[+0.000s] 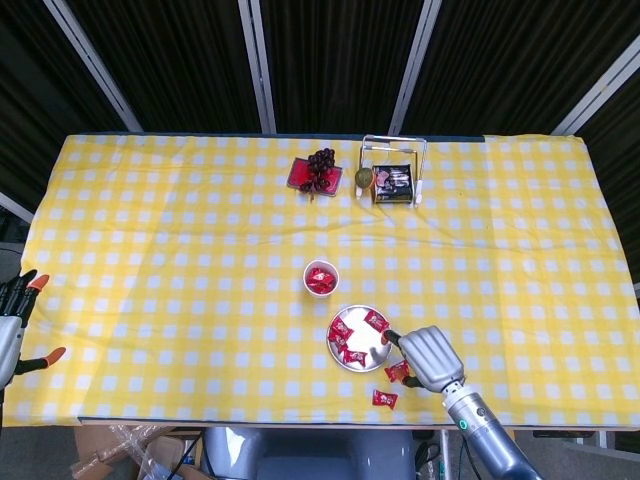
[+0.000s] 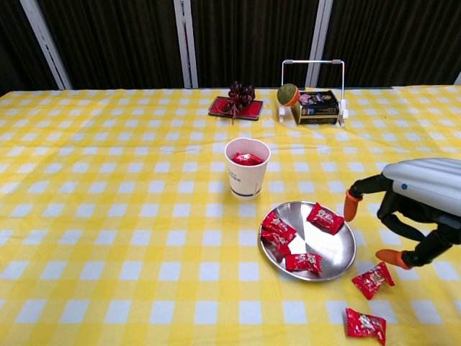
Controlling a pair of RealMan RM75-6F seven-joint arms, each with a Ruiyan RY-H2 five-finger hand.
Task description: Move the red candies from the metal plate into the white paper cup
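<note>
— What sits nearest, by the metal plate (image 2: 344,254)?

— Two loose candies (image 2: 372,280) on the table (image 2: 108,216) just right of it; the right hand (image 2: 414,209) hovers above them, fingers (image 2: 351,205) spread, empty.

— And the plate?

— Several red candies (image 2: 324,218) on it; the white paper cup (image 2: 247,169) behind holds several.

— The left hand (image 1: 14,320)?

— Only the head view catches it, far left of the plate, fingers apart.
</note>
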